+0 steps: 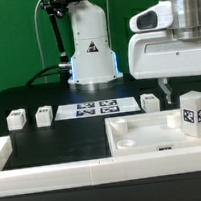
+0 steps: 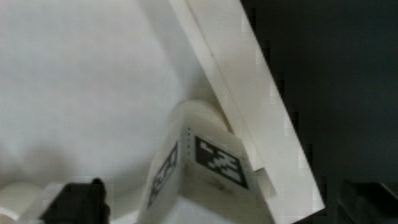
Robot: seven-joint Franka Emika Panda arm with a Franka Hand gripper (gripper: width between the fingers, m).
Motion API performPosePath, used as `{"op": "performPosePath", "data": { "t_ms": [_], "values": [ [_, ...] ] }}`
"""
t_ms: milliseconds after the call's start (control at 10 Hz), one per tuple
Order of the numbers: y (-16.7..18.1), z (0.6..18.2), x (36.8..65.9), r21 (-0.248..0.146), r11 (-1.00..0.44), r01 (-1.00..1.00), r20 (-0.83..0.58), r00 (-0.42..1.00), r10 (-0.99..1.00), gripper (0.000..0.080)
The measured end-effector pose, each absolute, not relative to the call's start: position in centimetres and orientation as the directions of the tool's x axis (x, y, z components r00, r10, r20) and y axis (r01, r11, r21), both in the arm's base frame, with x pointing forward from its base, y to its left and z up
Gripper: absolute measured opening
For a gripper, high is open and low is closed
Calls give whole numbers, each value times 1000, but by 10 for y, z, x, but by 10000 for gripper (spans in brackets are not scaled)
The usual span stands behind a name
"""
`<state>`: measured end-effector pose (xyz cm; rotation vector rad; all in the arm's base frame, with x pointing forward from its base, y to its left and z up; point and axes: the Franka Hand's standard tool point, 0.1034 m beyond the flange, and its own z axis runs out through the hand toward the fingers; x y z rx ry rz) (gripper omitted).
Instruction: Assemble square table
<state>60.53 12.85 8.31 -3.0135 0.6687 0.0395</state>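
The square table top point(image 1: 143, 142), a white tray with a raised rim, lies at the front on the exterior view's right. One white tagged leg point(image 1: 193, 111) stands upright in its near right corner. It also shows in the wrist view point(image 2: 214, 160) against the rim point(image 2: 240, 70). My gripper point(image 1: 178, 88) hangs just above this leg, open, with its dark fingertips point(image 2: 80, 200) on either side of the leg and apart from it point(image 2: 222, 208). Three more legs lie on the black table: two on the left point(image 1: 17, 119) point(image 1: 43, 117) and one right of centre point(image 1: 150, 101).
The marker board point(image 1: 94, 109) lies flat in front of the robot base point(image 1: 91, 54). White border rails point(image 1: 47, 180) run along the front and left edges. A black cable hangs beside the base.
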Motion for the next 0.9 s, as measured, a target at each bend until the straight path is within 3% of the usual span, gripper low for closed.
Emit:
{"op": "performPosePath", "data": {
  "t_ms": [500, 900],
  "values": [
    [129, 81, 604, -54, -998, -16, -14, 1000, -16, 649],
    [125, 81, 607, -36, -927, 374, 14, 927, 374, 649]
  ]
}}
